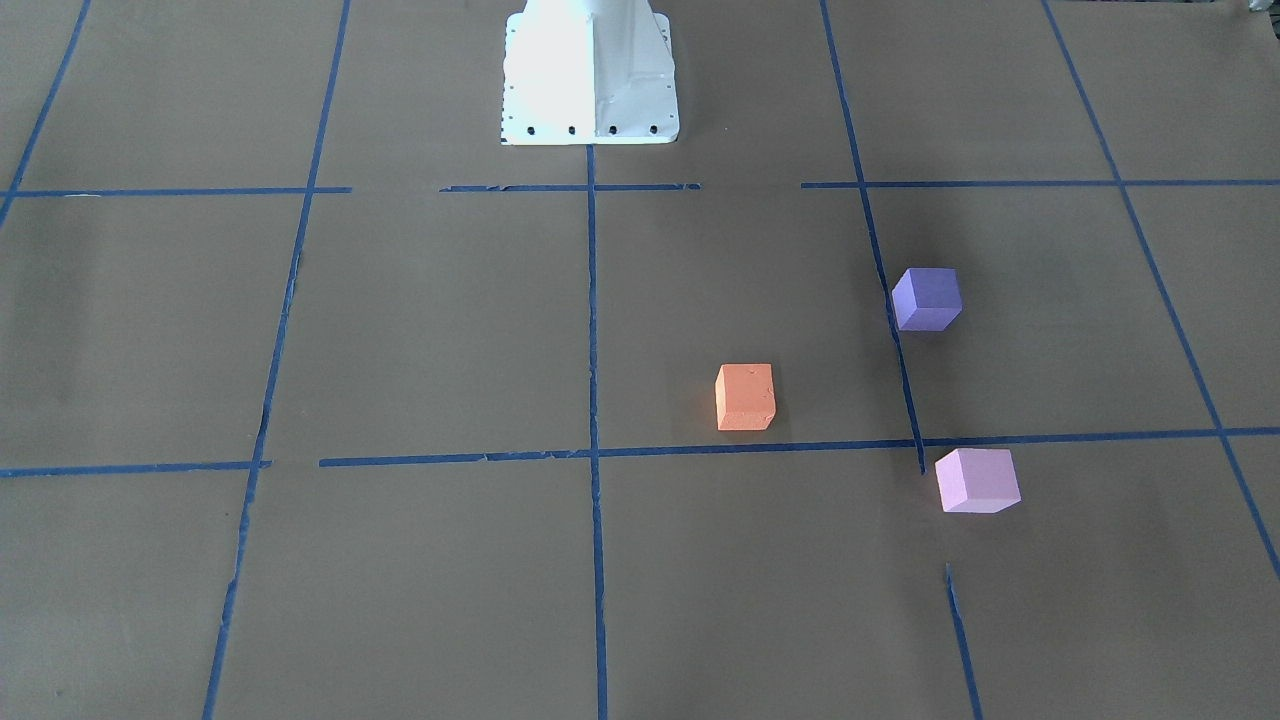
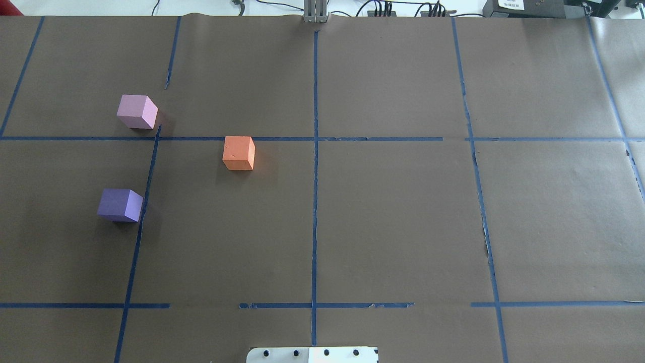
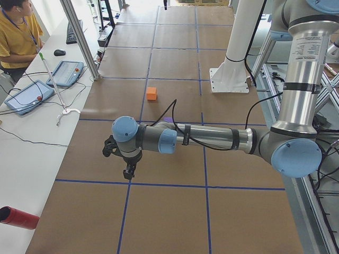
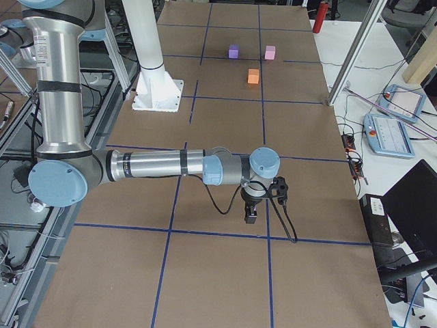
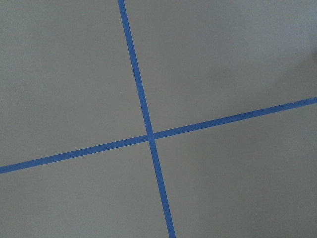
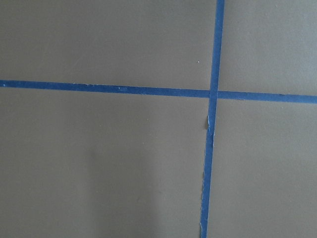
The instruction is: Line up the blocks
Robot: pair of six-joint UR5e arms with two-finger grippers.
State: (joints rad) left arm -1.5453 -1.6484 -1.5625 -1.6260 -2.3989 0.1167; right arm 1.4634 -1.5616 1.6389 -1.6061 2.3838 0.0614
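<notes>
Three cubes sit apart on the brown table on my left side. The orange block [image 1: 745, 397] [image 2: 239, 153] lies nearest the centre line. The dark purple block [image 1: 927, 299] [image 2: 120, 205] is closer to my base. The pale pink block [image 1: 976, 481] [image 2: 136, 112] is farther out. My left gripper [image 3: 128, 173] hangs over a tape crossing near the table's left end, away from the blocks. My right gripper [image 4: 250, 217] hangs over a tape crossing near the right end. I cannot tell whether either is open or shut. Both wrist views show only paper and tape.
Blue tape lines [image 2: 315, 151] form a grid on the brown paper. My white base [image 1: 590, 75] stands at the near edge. An operator [image 3: 18, 32] sits by a side table with tablets [image 3: 65, 72] and a metal post [image 3: 79, 37].
</notes>
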